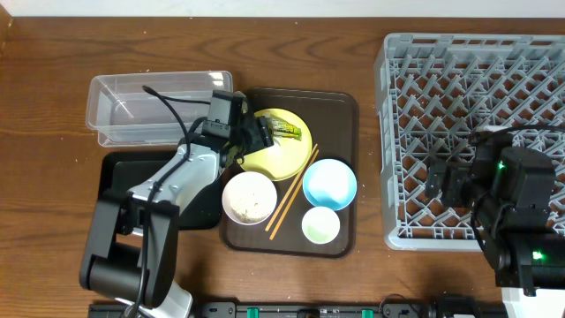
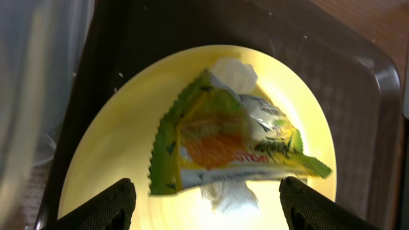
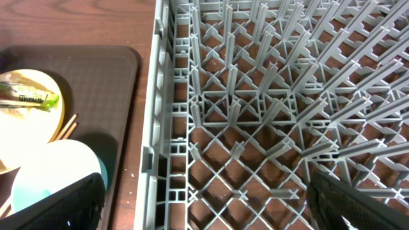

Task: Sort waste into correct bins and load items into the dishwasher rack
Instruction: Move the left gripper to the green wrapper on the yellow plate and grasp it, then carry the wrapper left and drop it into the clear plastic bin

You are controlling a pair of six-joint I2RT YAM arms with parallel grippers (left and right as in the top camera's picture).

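Observation:
The green-yellow snack wrapper (image 1: 284,127) lies on the pale-yellow plate (image 1: 275,157) over a crumpled white tissue (image 2: 231,193). My left gripper (image 1: 255,132) hovers part open over the plate's left side, its fingers (image 2: 206,203) just short of the wrapper (image 2: 230,140). The white bowl (image 1: 248,196) holds rice grains. The light-blue bowl (image 1: 329,183), small cup (image 1: 320,225) and chopsticks (image 1: 292,192) sit on the brown tray (image 1: 342,106). My right gripper (image 3: 204,199) is open and empty over the grey dishwasher rack (image 1: 406,132), at its left side (image 3: 255,96).
The clear plastic tub (image 1: 159,106) stands left of the brown tray. The black tray (image 1: 119,177) lies under my left arm. The rack's left wall (image 3: 156,128) separates my right gripper from the brown tray (image 3: 108,83) and light-blue bowl (image 3: 51,169).

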